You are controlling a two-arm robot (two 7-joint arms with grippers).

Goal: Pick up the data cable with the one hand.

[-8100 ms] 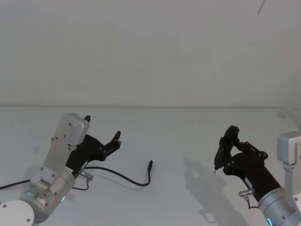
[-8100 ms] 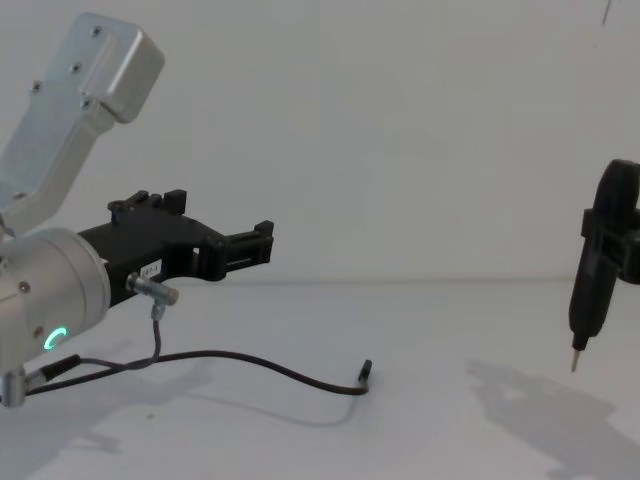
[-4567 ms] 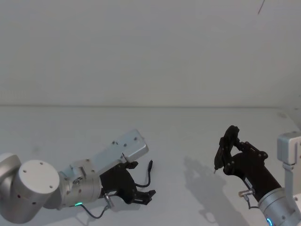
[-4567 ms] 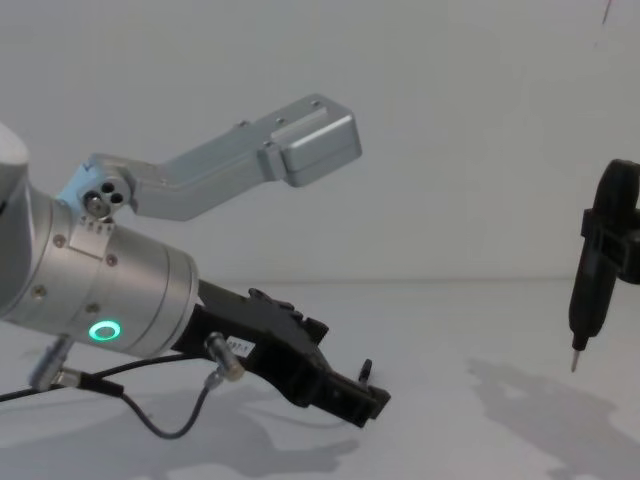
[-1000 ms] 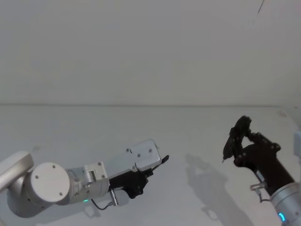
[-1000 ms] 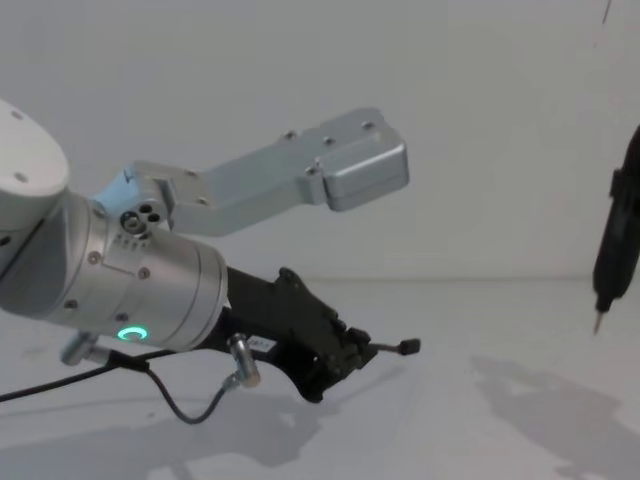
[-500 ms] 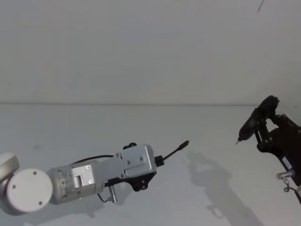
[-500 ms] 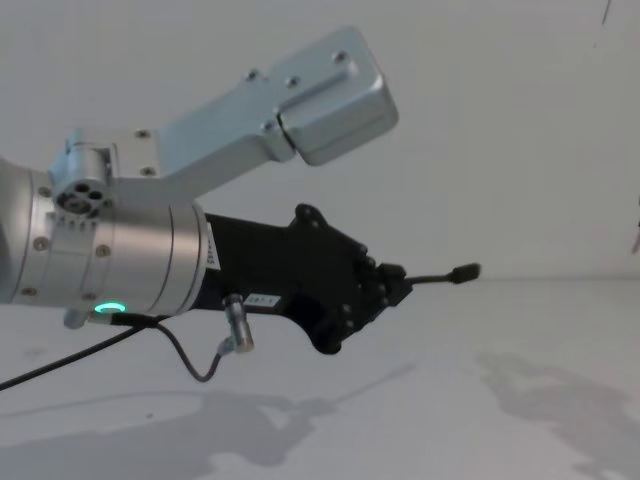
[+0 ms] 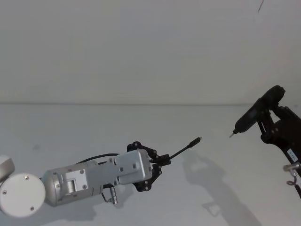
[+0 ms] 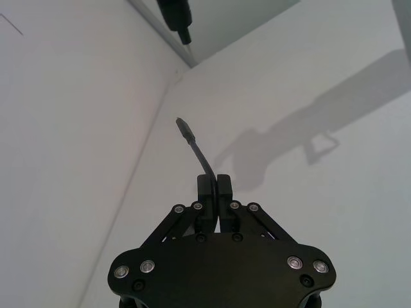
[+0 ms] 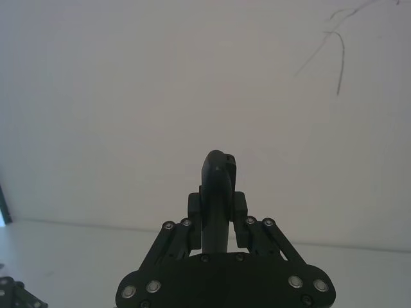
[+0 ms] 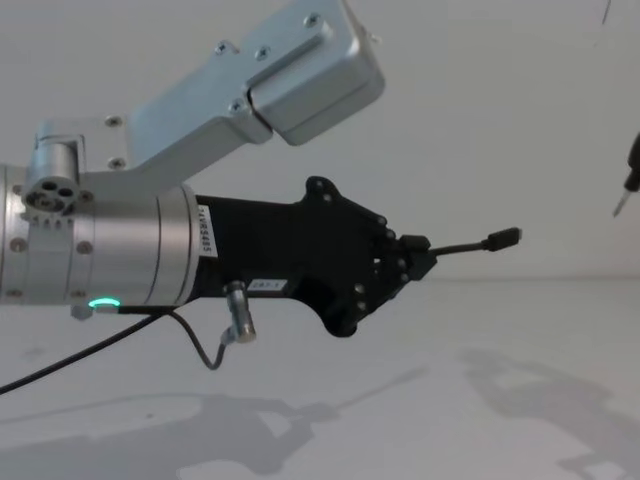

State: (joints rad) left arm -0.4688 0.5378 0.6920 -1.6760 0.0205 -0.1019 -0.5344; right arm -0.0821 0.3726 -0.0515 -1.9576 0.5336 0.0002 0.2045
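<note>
The data cable [image 9: 181, 149] is a thin black cord with a small plug [image 9: 196, 140] at its free end. My left gripper [image 9: 162, 160] is shut on the cord a short way behind the plug and holds it off the table. The plug end sticks out past the fingertips, pointing right and slightly up. In the chest view the left gripper [image 12: 420, 258] holds the cable [image 12: 465, 246] level, above the table. The left wrist view has the left gripper [image 10: 214, 183] pinching the cable [image 10: 199, 151]. My right gripper [image 9: 264, 117] is raised at the right, shut on a black pen-like tool [image 9: 249, 117].
The white table [image 9: 225, 188] runs back to a plain white wall. A thin grey wire with a silver connector [image 12: 235, 325] hangs under the left wrist. The tool's metal tip [image 9: 231, 135] points toward the plug, with a gap between them.
My left gripper has risen a little and carried the plug farther right and up. The right arm has lifted the pen-like tool higher and slightly right.
</note>
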